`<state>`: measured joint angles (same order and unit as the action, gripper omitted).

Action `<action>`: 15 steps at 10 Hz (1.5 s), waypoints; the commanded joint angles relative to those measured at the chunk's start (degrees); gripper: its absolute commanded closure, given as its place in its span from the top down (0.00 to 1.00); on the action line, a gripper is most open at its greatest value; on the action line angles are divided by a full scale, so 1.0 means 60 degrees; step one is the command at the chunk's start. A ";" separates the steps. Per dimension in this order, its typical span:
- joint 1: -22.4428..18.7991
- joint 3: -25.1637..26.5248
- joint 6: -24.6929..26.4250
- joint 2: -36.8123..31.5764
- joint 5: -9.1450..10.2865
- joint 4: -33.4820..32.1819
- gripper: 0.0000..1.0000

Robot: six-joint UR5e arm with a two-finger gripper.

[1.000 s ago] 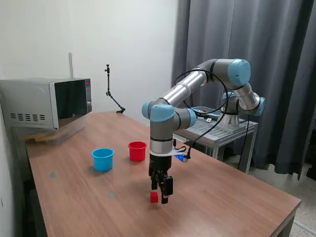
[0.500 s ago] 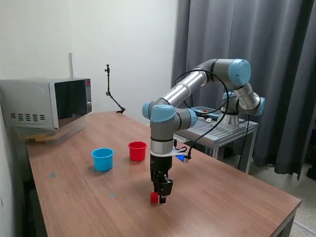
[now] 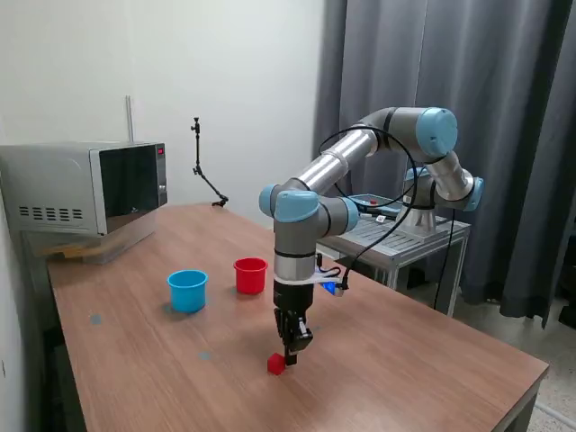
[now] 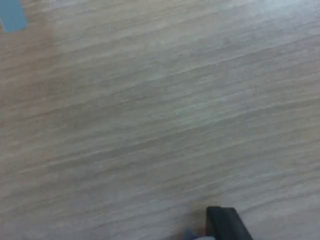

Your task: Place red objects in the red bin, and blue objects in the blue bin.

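A tiny red cube (image 3: 276,364) lies on the wooden table (image 3: 405,360), turned a little on its corner. My gripper (image 3: 292,357) points straight down with its jaws drawn together, the tips on the table just to the exterior view's right of the cube and touching or almost touching it. The cube does not look held. The red cup (image 3: 250,274) and the light blue cup (image 3: 187,290) stand upright farther back. The wrist view shows wood grain and one black fingertip (image 4: 226,224). No blue cubes or second red cube are in view.
A microwave (image 3: 85,186) stands at the table's back on the exterior view's left. A small stand with a thin arm (image 3: 202,166) is at the far edge. Flat bluish marks (image 3: 205,355) are on the tabletop; one shows in the wrist view (image 4: 12,15). A metal side table (image 3: 405,238) carries the arm's base.
The jaws have closed from wide open to together. The red cube has slid slightly toward the exterior view's left and turned.
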<state>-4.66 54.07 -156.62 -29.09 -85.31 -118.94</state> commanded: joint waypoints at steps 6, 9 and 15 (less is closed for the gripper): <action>-0.0015 -0.0047 0.0000 0.0014 0.0009 0.0004 1.00; 0.0058 -0.0223 -0.0029 0.0044 0.0009 -0.0011 1.00; 0.0103 -0.0413 -0.0029 0.0176 0.0023 -0.0011 1.00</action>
<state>-4.06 51.70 -156.80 -28.17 -85.23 -119.00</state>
